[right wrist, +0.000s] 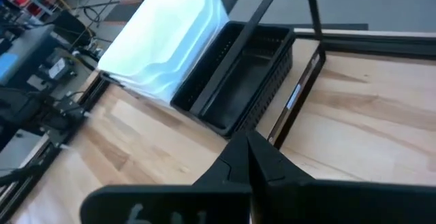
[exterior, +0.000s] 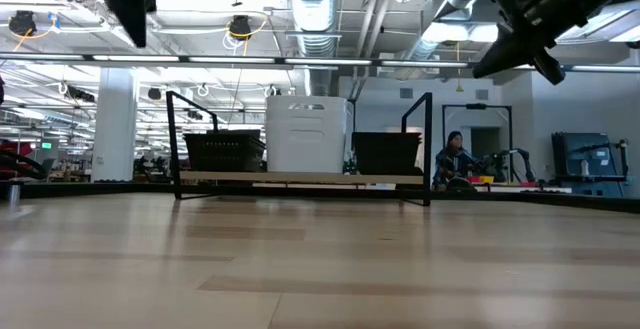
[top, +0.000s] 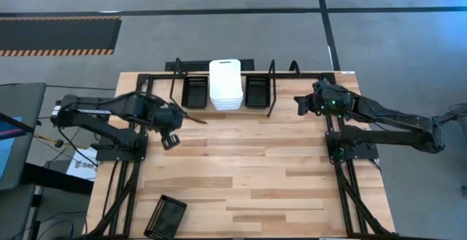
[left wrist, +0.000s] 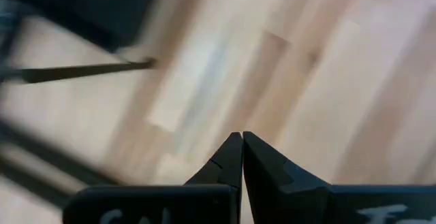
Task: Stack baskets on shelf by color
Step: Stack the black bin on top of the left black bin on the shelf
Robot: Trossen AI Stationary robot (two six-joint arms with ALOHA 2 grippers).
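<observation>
white baskets on shelf, between both closed fingers

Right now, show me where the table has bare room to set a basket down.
Most of the table is bare: the whole middle, from the shelf down to the near edge, between the left gripper and right gripper. Crowded: the shelf, holding white baskets flanked by black ones. One loose black basket lies at the near-left corner.

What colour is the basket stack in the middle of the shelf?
White; the middle stack shows best in the right wrist view.
</observation>
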